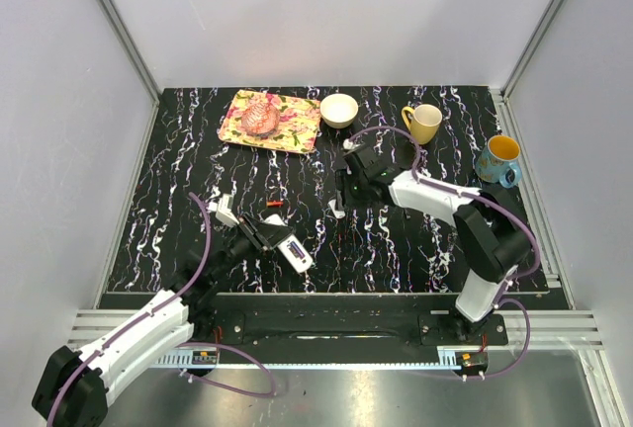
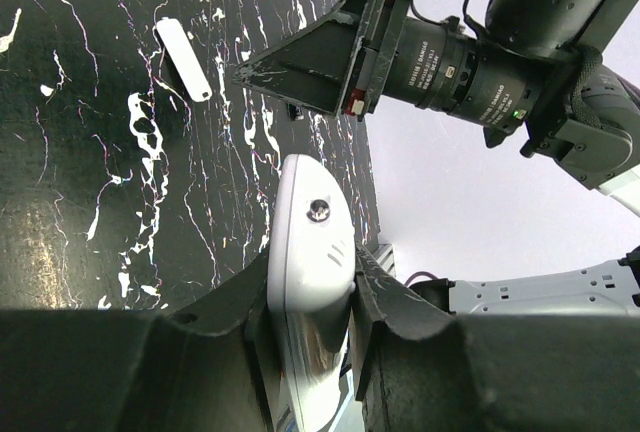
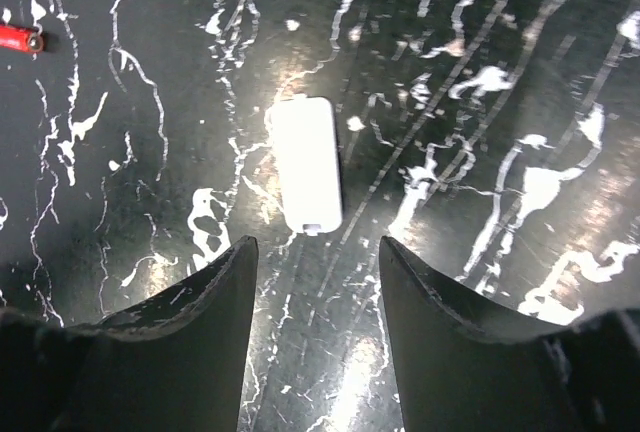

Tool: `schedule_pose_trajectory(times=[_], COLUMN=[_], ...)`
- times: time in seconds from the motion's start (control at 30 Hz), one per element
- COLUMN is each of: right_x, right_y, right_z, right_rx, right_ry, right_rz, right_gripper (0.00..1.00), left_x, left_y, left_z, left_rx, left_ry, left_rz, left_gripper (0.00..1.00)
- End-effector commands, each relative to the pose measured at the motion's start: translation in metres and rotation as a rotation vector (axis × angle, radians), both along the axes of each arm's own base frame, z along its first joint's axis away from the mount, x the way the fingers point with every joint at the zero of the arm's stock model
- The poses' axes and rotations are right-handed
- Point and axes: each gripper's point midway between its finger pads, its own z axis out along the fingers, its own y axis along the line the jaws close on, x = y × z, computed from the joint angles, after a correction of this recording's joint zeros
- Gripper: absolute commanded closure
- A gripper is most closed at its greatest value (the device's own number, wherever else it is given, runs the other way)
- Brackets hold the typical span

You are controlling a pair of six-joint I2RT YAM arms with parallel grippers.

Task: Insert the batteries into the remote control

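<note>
The place is a robotics lab test cell. Plain white panels (image 1: pixel 326 12) in aluminium profiles (image 1: pixel 117 27) box in a black marbled table (image 1: pixel 396 249). A left arm (image 1: pixel 138 333) and a right arm (image 1: pixel 485 239), trailing purple cables (image 1: pixel 203 239), are bolted to a metal rail (image 1: pixel 336 328). A floral tray (image 1: pixel 300 126), a bowl (image 1: pixel 339 109), a yellow mug (image 1: pixel 423 123) and a blue mug (image 1: pixel 497 158) sit like staged props.

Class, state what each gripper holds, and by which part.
Left gripper clamps the remote control by its broad front and back faces; right gripper holds nothing.

No legible text, labels or numbers except on the arm's motors.
</note>
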Motion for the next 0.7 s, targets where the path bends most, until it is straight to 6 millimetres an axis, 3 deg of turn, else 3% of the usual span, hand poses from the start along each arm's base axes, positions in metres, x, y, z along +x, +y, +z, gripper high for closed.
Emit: schedule_pose_trajectory(times=[0.0, 0.1, 0.33, 0.67], right_x=[-0.006, -0.004, 0.006, 0.0], right_y=[0.026, 0.032, 0.017, 0.015], right_z=[0.0, -0.002, -0.021, -0.036], right_rx=[0.001, -0.017, -0.176, -0.207], right_ry=[0.025, 0.025, 0.05, 0.09], right_rz=[0.139, 0.174, 0.166, 0.192], right_gripper=[0.42, 0.42, 0.45, 0.5], left_x=[0.007, 0.007, 0.008, 0.008], left_y=[-0.001, -0.001, -0.001, -0.001], left_z=[0.032, 0.032, 0.03, 0.029], left_rx=[-0.059, -0.057, -0.05, -0.044], left_ry=[-0.076, -0.078, -0.076, -0.076], left_rz=[0.02, 0.018, 0.019, 0.017], left_gripper=[1.0, 1.0, 1.0, 1.0])
